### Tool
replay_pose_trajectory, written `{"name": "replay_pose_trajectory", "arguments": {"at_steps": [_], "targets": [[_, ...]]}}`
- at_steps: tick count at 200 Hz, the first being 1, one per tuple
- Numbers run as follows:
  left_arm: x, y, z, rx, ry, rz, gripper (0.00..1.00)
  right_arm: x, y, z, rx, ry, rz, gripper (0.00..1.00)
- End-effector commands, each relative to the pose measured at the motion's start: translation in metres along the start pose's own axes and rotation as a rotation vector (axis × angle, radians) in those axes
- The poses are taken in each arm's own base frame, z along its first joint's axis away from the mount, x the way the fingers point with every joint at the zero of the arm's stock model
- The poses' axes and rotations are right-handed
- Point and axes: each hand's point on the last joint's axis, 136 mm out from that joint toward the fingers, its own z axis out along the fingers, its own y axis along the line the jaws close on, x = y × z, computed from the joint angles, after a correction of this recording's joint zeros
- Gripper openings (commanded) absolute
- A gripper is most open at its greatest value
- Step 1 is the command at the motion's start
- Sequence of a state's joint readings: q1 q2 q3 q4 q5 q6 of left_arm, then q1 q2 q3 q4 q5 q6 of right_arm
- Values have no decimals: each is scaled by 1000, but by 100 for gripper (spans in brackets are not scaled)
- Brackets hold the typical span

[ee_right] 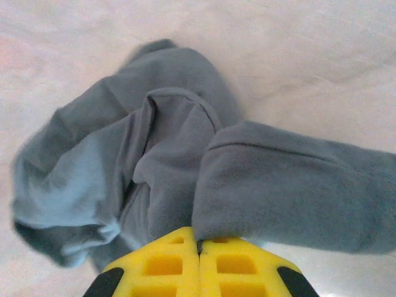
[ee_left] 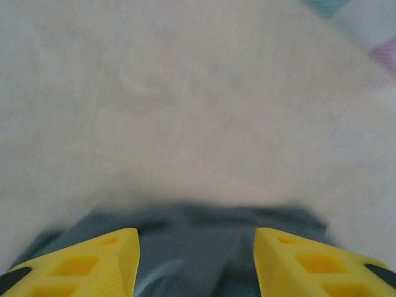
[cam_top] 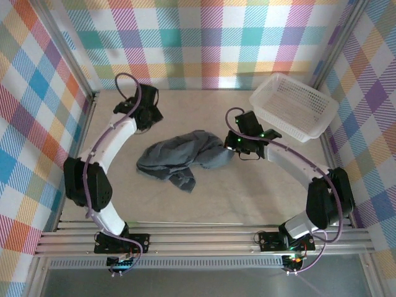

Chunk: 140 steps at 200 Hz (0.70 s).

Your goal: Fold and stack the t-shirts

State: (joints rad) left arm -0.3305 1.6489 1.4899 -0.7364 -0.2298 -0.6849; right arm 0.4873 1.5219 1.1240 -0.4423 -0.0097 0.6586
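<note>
One dark slate-grey t-shirt (cam_top: 182, 158) lies crumpled in a heap in the middle of the table. My right gripper (cam_top: 232, 146) sits at the heap's right edge. In the right wrist view its yellow fingers (ee_right: 162, 263) are pressed together, and my right gripper (ee_right: 199, 239) is shut on a thick fold of the t-shirt (ee_right: 167, 148). My left gripper (cam_top: 150, 114) is at the back left, apart from the heap. In the blurred left wrist view my left gripper (ee_left: 197, 250) is open, with grey t-shirt cloth (ee_left: 198, 229) showing beyond the gap and nothing pinched.
A white mesh basket (cam_top: 281, 78) stands tilted at the back right, close behind the right arm. Checked cloth walls and metal posts close in the table on three sides. A metal rail (cam_top: 204, 238) runs along the near edge by the arm bases.
</note>
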Motion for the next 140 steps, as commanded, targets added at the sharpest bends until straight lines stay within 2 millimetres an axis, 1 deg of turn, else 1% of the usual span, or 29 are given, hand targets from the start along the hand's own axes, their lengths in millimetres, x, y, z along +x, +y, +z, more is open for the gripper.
{"name": "replay_pose_trajectory", "arguments": {"at_steps": [1,8,13,26,42,51,64,89,99,119,140], "targets": [[60,44,-32,-66,74,-19,53,-6,-21,-2,73,-11,15,0],[74,54,-36,-47,89,-55,53,-9,-27,-2,85,-16,23,0],[89,65,-34,-47,115,-77,53,-11,-30,-3,89,-17,26,0],[119,86,-33,-41,164,-155,53,-16,-35,-4,95,-16,31,0],[161,94,-21,10,270,-273,53,-18,-35,-4,94,2,16,0],[177,94,-13,35,308,-315,54,-18,-35,-4,95,10,10,0],[185,93,-4,45,307,-332,56,-17,-33,-3,80,17,7,0],[185,89,17,23,295,-325,58,-12,-32,-4,63,29,10,0],[186,89,26,-2,296,-314,57,-11,-33,-6,66,28,11,0],[198,99,42,-68,320,-322,54,-10,-34,-9,69,24,4,0],[206,98,51,-47,325,-345,52,-9,-33,-11,67,24,-4,0]]}}
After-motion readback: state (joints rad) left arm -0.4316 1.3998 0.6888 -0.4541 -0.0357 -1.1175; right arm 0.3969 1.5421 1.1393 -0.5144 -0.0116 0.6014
